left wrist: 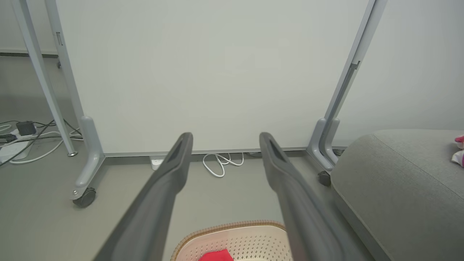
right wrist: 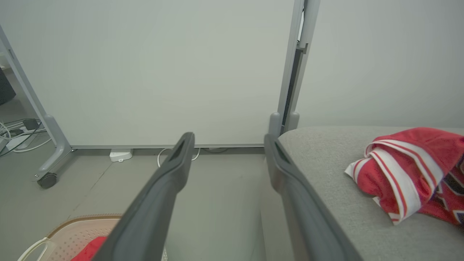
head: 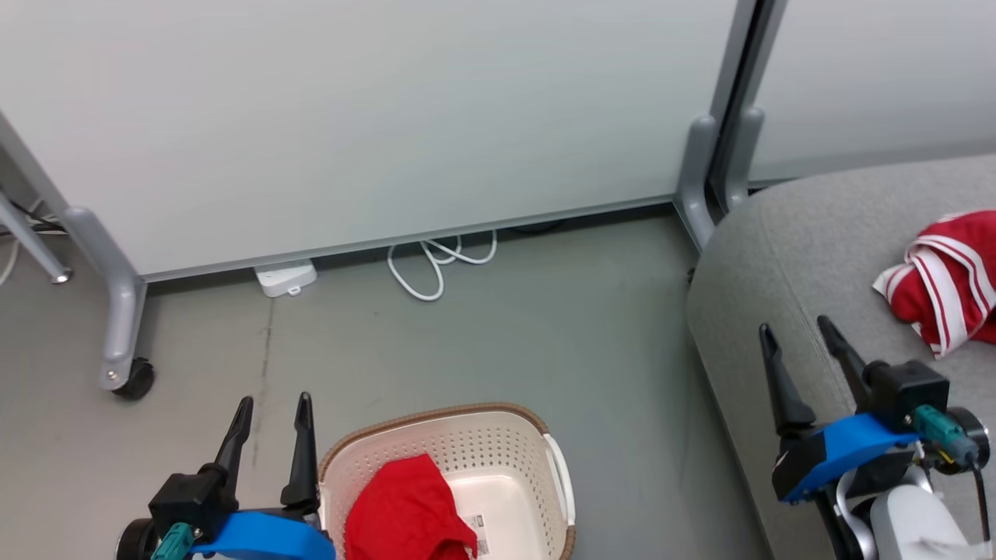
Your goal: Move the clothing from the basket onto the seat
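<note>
Now: red garment lies in basket, just right of your left hand, the nearer one; both hands' fingers apart, empty, right hand by seat.

The left gripper is held wide open and empty. Below it, red clothing is seen in the basket; the seat is placed at the right.

The white sticker on the basket floor is printed, but too small to read.
</note>
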